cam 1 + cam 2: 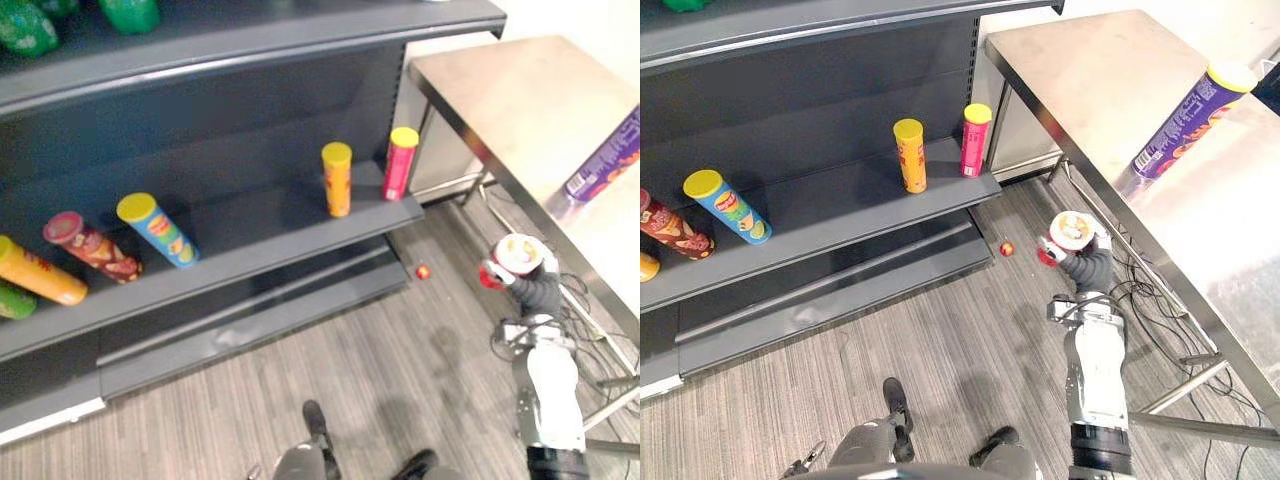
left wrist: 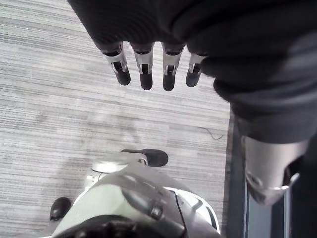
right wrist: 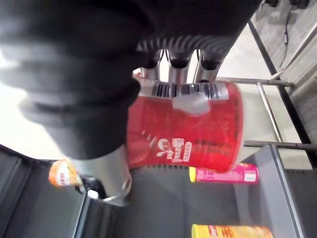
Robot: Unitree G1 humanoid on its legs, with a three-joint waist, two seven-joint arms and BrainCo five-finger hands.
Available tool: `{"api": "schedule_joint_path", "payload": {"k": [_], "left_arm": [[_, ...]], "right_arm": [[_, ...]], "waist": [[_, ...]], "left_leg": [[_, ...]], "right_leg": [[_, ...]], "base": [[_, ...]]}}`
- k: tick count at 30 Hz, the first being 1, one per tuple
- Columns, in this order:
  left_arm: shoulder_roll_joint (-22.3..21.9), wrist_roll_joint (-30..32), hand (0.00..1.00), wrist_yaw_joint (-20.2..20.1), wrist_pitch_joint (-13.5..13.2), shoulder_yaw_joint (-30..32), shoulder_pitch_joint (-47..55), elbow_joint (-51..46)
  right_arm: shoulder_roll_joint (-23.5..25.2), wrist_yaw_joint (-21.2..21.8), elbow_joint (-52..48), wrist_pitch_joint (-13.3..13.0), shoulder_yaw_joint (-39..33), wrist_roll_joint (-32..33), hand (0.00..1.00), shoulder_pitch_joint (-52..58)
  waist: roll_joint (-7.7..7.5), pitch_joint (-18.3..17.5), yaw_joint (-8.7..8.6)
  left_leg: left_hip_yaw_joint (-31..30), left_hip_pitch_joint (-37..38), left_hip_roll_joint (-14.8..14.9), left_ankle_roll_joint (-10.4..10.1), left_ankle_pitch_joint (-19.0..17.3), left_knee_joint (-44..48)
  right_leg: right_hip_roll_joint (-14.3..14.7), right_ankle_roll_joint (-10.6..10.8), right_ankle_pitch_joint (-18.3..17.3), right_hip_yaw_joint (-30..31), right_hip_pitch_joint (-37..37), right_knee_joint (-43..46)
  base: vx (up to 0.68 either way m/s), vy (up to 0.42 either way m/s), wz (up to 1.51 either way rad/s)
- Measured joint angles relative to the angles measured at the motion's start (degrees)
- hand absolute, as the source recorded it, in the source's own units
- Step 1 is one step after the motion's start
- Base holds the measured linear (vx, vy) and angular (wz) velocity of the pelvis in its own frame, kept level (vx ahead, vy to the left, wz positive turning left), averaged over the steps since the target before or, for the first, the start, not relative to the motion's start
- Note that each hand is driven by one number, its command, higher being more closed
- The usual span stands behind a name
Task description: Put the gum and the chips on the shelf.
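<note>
Clutching the red gum jar (image 1: 1071, 231) in the right hand (image 1: 1089, 266), fingers (image 3: 179, 74) curling round it, over the floor (image 1: 350, 350) between shelf (image 1: 270, 225) and bench (image 1: 1090, 90). Dangling the left hand (image 2: 163, 25), fingers straight, apart. Making out a small red-orange thing on the floor off the shelf's right corner.

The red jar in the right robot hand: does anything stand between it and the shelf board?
Nothing visible does. Between the red jar, held by the right robot hand, and the shelf board is open floor. The orange can and pink can stand at the board's right end; left of them is free room.
</note>
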Motion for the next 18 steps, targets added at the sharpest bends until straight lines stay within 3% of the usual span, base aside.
{"api": "schedule_joint_path", "payload": {"k": [1, 5, 7, 9, 10, 11, 12, 13, 16, 18], "left_arm": [[0.0, -0.1, 0.00, 0.0, 0.0, -0.5, 0.0, -0.8], [0.1, -2.4, 0.00, 0.0, -0.9, -1.1, -0.2, -1.7], [0.1, -4.0, 0.00, 0.0, -0.9, -1.5, -0.1, -1.6], [0.2, -4.0, 0.00, 0.2, -1.4, -3.4, -0.1, -1.6], [0.9, -3.9, 0.00, 0.4, -1.7, -4.6, -0.5, -1.0], [0.9, -3.8, 0.00, 0.7, -2.0, -5.6, 0.2, 0.2], [2.1, -3.7, 0.00, 0.9, -2.1, -5.5, -0.9, 1.6], [2.3, -3.7, 0.00, 0.8, -2.1, -5.5, -1.0, 1.7], [3.0, -3.5, 0.00, 0.7, -2.1, -5.7, -1.3, 1.7], [3.5, -3.5, 0.00, 0.6, -2.4, -5.7, -1.6, 1.7]], "right_arm": [[0.0, 0.1, 0.9, 0.0, 1.5, 0.0, 1.00, -0.8], [-0.2, 0.7, 2.2, 0.2, 5.2, 0.1, 1.00, -3.2], [-0.5, 1.3, 2.0, 0.2, 6.1, 0.1, 1.00, -3.4], [-2.1, 1.4, 2.0, 0.3, 6.2, 0.0, 1.00, -2.9], [-2.4, 2.1, 1.1, 0.2, 6.2, 0.0, 1.00, -1.5], [-2.7, 2.9, -1.5, -0.1, 6.2, 0.0, 1.00, 0.5], [-1.7, 3.4, -2.4, -0.1, 6.2, 0.0, 1.00, 2.4], [-1.7, 3.6, -2.5, 0.0, 6.4, 0.0, 1.00, 2.6], [-1.8, 4.5, -3.1, 0.0, 7.5, 0.0, 1.00, 3.4], [-1.8, 5.1, -3.9, 0.0, 8.5, 0.1, 1.00, 3.7]], "waist": [[-0.39, 0.3, 0.06], [-0.41, 1.0, 1.53], [0.47, 1.4, 2.44], [1.51, 1.6, 1.81], [0.64, 1.7, 0.85], [3.67, 1.7, -0.53], [1.95, 2.1, -1.13], [1.17, 1.9, -1.22], [1.35, 2.0, -1.47], [0.67, 1.6, -1.87]], "left_leg": [[-0.3, -1.4, 0.4, 0.9, -0.8, 2.7], [-2.7, -6.3, 3.4, 1.1, -6.5, 14.3], [-5.3, -8.0, 3.9, 1.3, -9.2, 16.4], [-8.7, -7.1, 2.4, 1.1, -9.3, 12.6], [-9.6, -7.2, 1.1, 2.0, -10.8, 16.3], [-14.1, -6.9, 2.5, 4.8, -15.4, 20.7], [-17.0, -6.1, -0.1, 4.4, -14.5, 19.6], [-17.3, -5.7, -0.5, 4.2, -14.2, 19.2], [-22.2, -2.9, -3.4, 4.5, -13.9, 17.4], [-25.9, -2.6, -5.3, 4.1, -14.1, 17.3]], "right_leg": [[0.0, 0.2, 0.1, 0.0, 0.0, 0.0], [1.3, 0.6, 1.6, 0.5, 1.5, -1.2], [2.2, -0.3, 3.5, 6.8, 1.9, -0.5], [2.1, -7.2, 7.3, 18.8, -1.4, 5.7], [1.7, -8.6, 9.4, 30.6, -6.0, 12.0], [6.3, -1.9, 0.4, 39.6, -6.3, 14.3], [7.6, -0.5, -3.8, 44.5, -6.0, 11.7], [7.8, -0.5, -3.9, 45.1, -5.9, 11.0], [10.8, -0.6, -4.0, 47.1, -6.8, 6.4], [11.7, 0.4, -3.3, 49.1, -8.7, 3.8]], "base": [[0.06, -0.054, 0.19], [0.02, -0.007, 0.21], [-0.04, 0.087, 0.53], [0.04, 0.163, 1.04], [0.22, 0.214, 1.38], [0.34, 0.208, 1.81], [0.27, 0.093, 1.43], [0.18, 0.043, 1.21], [0.12, 0.016, 1.01], [0.14, -0.037, 0.99]]}}
